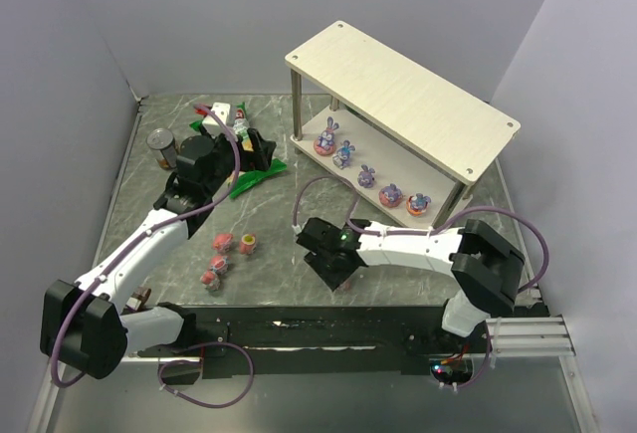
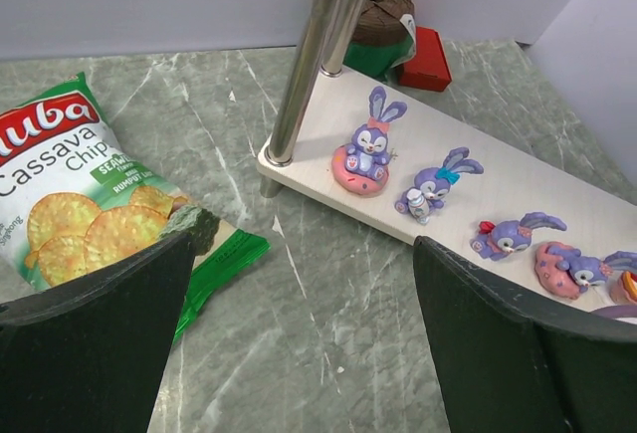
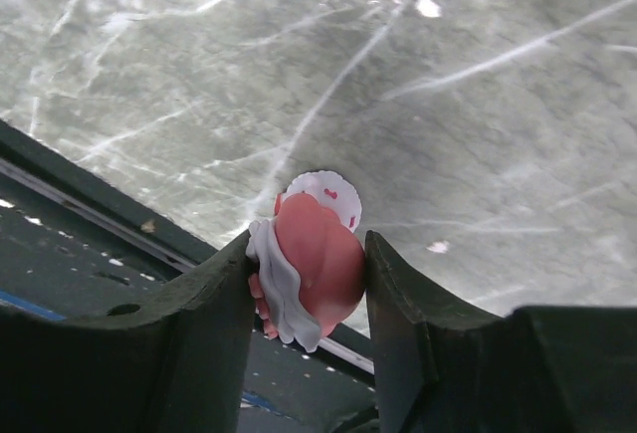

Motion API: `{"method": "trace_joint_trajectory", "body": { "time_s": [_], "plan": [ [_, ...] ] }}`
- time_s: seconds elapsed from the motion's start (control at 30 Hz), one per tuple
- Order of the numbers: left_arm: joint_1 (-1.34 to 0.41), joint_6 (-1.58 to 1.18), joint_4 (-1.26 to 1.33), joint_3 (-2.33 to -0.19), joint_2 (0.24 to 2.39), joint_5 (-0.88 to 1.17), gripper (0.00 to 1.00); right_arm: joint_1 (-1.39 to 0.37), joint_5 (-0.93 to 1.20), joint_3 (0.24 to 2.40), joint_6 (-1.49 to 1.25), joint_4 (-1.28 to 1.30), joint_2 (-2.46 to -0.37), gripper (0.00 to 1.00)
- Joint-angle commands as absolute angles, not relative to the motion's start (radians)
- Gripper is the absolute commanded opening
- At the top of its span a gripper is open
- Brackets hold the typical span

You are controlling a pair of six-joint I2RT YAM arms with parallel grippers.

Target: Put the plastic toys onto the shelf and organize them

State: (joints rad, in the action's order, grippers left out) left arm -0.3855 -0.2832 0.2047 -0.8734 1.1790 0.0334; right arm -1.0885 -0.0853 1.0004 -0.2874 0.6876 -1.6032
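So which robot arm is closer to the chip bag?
Left. The left arm has its jaws right over the chip bag; the right arm is far across the table, jaws pinching a pink toy.

A green cassava chip bag (image 2: 80, 204) lies flat on the marbled table (image 2: 328, 343). A dark can (image 1: 161, 147) stands upright nearby.

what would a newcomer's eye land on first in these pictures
A row of purple bunny-eared plastic figurines lines the lower board of the pale wooden two-tier shelf at far right. Near the front edge of the green marbled table, the right gripper pinches a pink-red rounded figurine; four small pinkish toys sit loose further left.
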Motion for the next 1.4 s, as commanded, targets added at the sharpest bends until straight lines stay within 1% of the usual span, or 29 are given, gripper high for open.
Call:
{"method": "trace_joint_trajectory", "body": {
  "time_s": [0.0,0.13,0.23,0.27,0.37,0.57,0.7,0.8,0.87,0.93,1.03,1.07,1.3,1.37],
  "plan": [
    [-0.387,-0.290,0.238,-0.910,1.183,0.067,0.96,-1.074,-0.161,1.106,-0.250,0.751,-1.530,0.00],
    [-0.387,-0.291,0.210,-0.951,1.219,0.065,0.96,-0.985,-0.183,1.225,-0.158,0.849,-1.441,0.00],
    [-0.387,-0.299,0.189,-1.008,1.273,0.052,0.96,-0.893,-0.204,1.365,-0.052,0.897,-1.361,0.00],
    [-0.387,-0.301,0.170,-1.020,1.287,0.058,0.96,-0.873,-0.203,1.440,0.007,0.902,-1.323,0.00],
    [-0.387,-0.307,0.152,-1.060,1.325,0.099,0.97,-0.792,-0.215,1.570,0.134,0.897,-1.257,0.00],
    [-0.387,-0.298,0.141,-1.084,1.351,0.173,0.96,-0.693,-0.253,1.756,0.287,0.931,-1.197,0.00],
    [-0.387,-0.282,0.152,-1.097,1.356,0.257,0.96,-0.628,-0.276,1.894,0.311,1.072,-1.198,0.00],
    [-0.388,-0.282,0.169,-1.115,1.368,0.316,0.96,-0.571,-0.227,1.982,0.340,1.164,-1.192,0.00],
    [-0.390,-0.284,0.182,-1.130,1.381,0.336,0.96,-0.533,-0.140,2.025,0.379,1.219,-1.198,0.00],
    [-0.394,-0.284,0.190,-1.150,1.396,0.357,0.96,-0.496,-0.106,2.019,0.412,1.252,-1.195,0.00],
    [-0.405,-0.275,0.192,-1.176,1.414,0.360,0.96,-0.436,0.007,2.052,0.426,1.278,-1.209,0.00],
    [-0.408,-0.273,0.181,-1.184,1.417,0.357,0.96,-0.420,0.079,2.052,0.433,1.290,-1.215,0.00],
    [-0.420,-0.255,0.167,-1.203,1.417,0.341,0.96,-0.301,0.242,2.095,0.448,1.335,-1.267,0.00],
    [-0.425,-0.250,0.164,-1.213,1.417,0.344,0.96,-0.272,0.252,2.114,0.449,1.338,-1.295,0.00]
  ]
}}
